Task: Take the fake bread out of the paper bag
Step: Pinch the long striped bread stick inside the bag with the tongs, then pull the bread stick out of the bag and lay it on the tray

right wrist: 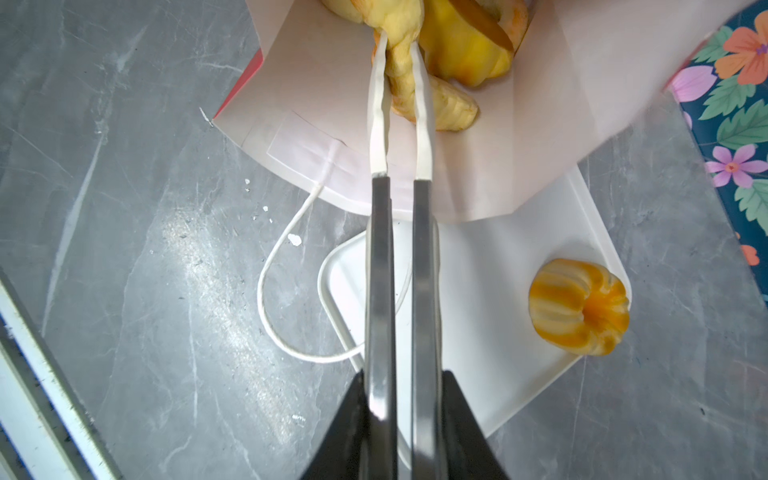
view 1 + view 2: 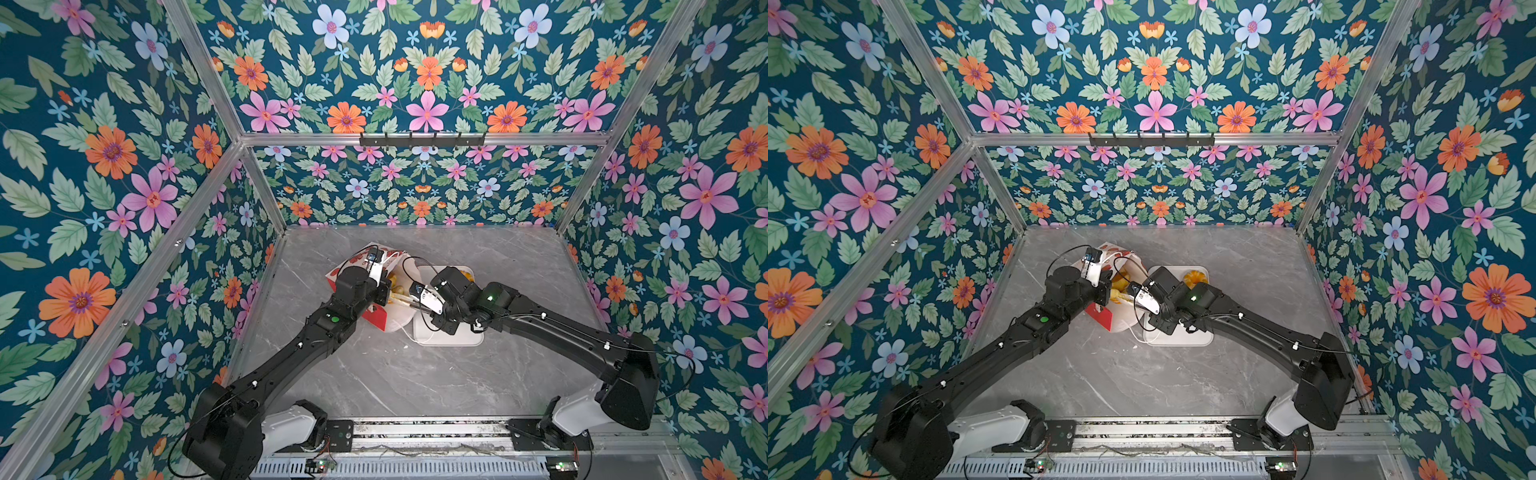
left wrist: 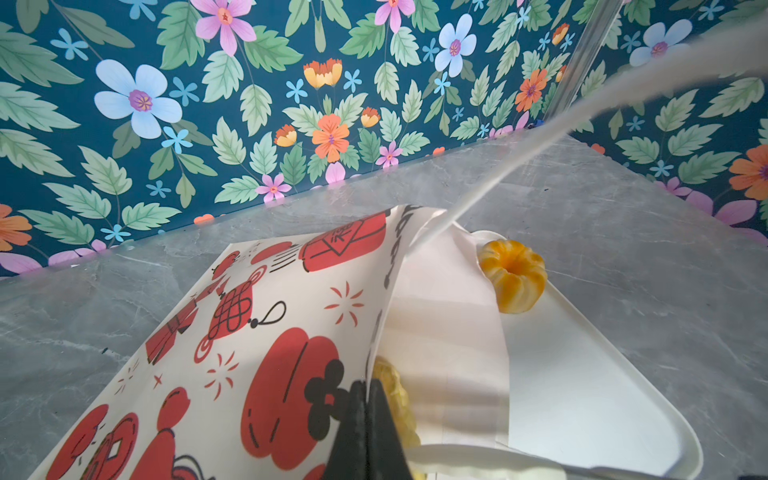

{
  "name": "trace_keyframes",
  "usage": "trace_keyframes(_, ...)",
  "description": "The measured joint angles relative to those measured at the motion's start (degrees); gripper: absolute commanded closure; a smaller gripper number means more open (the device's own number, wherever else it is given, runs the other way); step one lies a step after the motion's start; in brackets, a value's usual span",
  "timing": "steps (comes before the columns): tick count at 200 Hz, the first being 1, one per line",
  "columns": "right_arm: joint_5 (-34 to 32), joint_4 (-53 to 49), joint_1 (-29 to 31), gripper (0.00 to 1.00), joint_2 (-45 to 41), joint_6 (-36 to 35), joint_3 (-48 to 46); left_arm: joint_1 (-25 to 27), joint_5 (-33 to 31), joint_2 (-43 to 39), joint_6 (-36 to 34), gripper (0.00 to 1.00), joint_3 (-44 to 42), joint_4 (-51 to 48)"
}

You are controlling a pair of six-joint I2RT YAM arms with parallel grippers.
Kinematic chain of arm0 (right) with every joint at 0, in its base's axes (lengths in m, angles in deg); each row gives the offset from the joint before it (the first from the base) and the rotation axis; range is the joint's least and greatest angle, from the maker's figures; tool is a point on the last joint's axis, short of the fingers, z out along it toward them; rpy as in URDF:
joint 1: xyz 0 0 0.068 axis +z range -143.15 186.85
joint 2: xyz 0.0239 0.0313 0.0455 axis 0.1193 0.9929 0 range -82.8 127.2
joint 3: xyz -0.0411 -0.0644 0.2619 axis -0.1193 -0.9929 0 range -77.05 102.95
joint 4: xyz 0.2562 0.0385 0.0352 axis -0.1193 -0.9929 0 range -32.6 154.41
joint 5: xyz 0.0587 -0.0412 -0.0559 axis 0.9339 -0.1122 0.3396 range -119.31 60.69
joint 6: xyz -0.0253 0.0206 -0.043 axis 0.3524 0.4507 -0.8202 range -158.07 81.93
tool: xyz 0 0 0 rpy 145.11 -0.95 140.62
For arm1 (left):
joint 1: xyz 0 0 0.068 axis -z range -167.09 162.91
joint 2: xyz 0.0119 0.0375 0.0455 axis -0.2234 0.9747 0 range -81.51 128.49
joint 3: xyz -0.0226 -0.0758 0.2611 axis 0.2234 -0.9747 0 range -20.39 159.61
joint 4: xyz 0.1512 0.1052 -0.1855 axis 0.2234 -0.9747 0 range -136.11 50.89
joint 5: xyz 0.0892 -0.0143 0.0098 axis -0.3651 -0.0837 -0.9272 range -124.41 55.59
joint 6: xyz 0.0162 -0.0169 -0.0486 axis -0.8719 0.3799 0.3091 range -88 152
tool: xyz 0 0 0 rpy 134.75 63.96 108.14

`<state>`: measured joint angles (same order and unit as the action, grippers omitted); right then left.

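While the grey table (image 2: 374, 374) carries it all, we see the paper bag (image 3: 257, 332) tipped with its mouth over the white tray (image 1: 498, 257). Our left tool (image 3: 368, 415) pinches the bag's rim; our right tool (image 1: 399, 50) reaches inside, clamped on a pale pastry (image 1: 401, 83) among the fake bread (image 1: 465, 45). A pumpkin-shaped bun (image 1: 579, 307) sits on the tray, outside the bag

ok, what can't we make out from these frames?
- Paper bag contents: right wrist view cuts them at the frame edge; arms cover most of its mouth in both top views.
- Twisted pastry in the right hand: far end out of frame.
- Left hand: only its tips show, pinching the bag rim, left wrist view.
- Tray: right arm covers much, in a top view.
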<state>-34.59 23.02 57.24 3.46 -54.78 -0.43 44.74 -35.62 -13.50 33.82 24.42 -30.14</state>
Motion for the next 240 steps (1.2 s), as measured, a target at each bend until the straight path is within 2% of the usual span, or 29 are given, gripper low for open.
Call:
trace_keyframes(73,-0.5,-9.2,0.0,0.78,-2.0,2.0,5.4,0.0,-3.4,-0.6,0.2,1.00,-1.3,1.7)
trace_keyframes(158,0.9,-15.7,-2.3,0.78,-14.8,8.7,2.1,-0.1,-8.7,-1.6,0.8,1.00,-2.4,3.0)
trace_keyframes(198,5.4,-19.2,-7.5,0.77,-19.1,13.7,2.0,-0.1,-10.1,-2.2,1.0,1.00,-3.8,4.6)
trace_keyframes(240,13.1,-22.5,-13.4,0.75,-20.9,18.6,4.0,-0.1,-11.9,-3.8,1.0,1.00,-5.9,5.6)
